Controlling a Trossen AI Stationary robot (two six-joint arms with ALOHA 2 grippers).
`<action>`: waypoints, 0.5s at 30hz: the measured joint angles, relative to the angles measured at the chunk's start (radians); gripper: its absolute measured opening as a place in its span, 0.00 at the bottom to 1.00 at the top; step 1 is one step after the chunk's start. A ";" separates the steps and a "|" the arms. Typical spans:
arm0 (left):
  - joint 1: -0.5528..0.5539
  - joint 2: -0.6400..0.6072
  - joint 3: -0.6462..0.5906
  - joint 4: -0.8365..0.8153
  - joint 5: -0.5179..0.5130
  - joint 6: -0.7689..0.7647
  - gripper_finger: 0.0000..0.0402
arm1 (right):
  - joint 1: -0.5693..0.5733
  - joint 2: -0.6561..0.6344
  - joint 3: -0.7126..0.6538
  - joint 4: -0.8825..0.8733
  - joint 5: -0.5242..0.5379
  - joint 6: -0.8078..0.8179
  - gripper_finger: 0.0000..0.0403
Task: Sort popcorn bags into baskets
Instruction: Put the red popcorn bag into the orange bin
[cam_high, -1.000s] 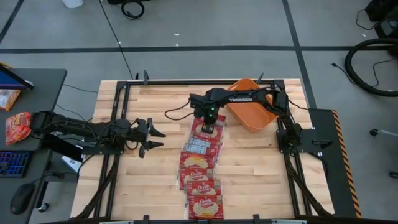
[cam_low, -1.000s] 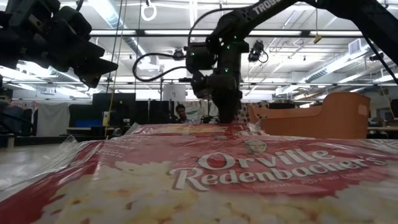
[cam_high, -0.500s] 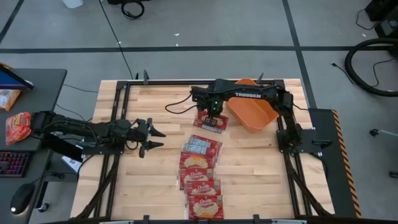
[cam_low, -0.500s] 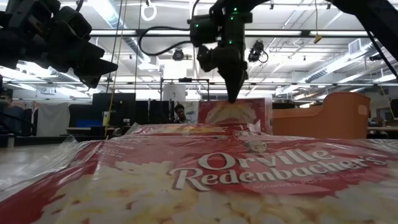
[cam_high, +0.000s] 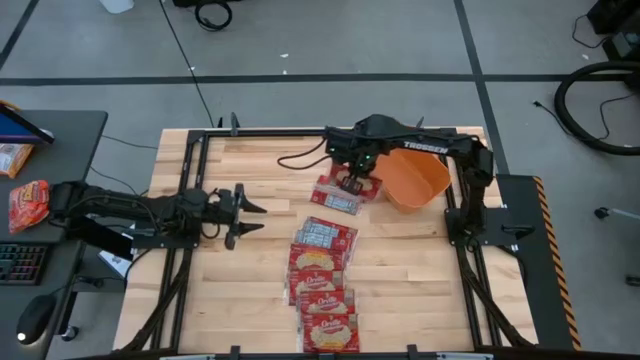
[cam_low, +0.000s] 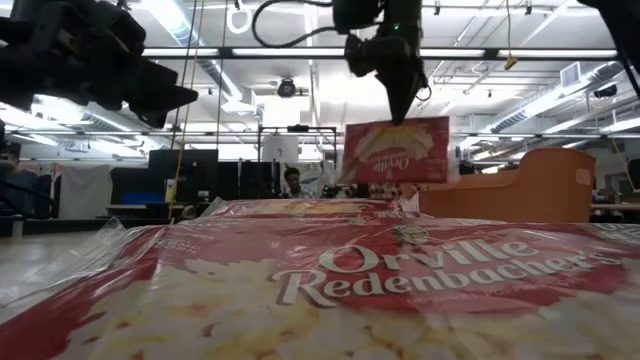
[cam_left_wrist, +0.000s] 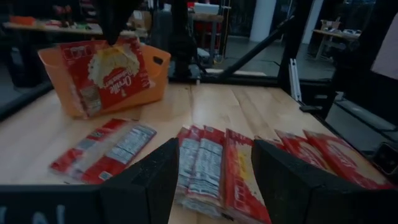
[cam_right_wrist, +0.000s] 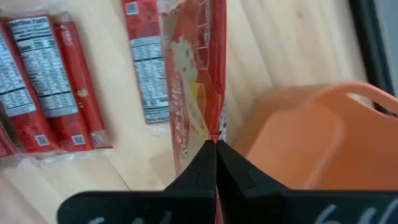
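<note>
High view: lifted popcorn bag (cam_high: 345, 189) beside orange basket (cam_high: 415, 180).

"Orville Redenbacher's" reads in large white script across the nearest popcorn bag (cam_low: 330, 290), which fills the foreground of the low view. The lifted popcorn bag (cam_low: 396, 150) carries "Orville" on its cream oval label in the low view, and the left wrist view shows the same word there (cam_left_wrist: 112, 70). White capitals spelling "TROSSEN" stand on the right arm's link (cam_high: 430, 148) in the high view. Nutrition panels on the white-and-blue bag backs (cam_right_wrist: 149, 74) are too small to read.
</note>
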 joint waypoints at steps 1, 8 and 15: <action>0.003 0.000 0.000 0.009 0.000 0.007 0.51 | 0.000 -0.013 0.000 -0.008 0.010 0.010 0.00; 0.018 0.000 0.000 0.046 -0.001 0.052 0.51 | -0.012 -0.111 -0.030 -0.086 0.082 0.083 0.00; 0.018 0.000 0.000 0.119 -0.006 0.082 0.51 | -0.084 -0.248 -0.240 -0.038 0.104 0.139 0.00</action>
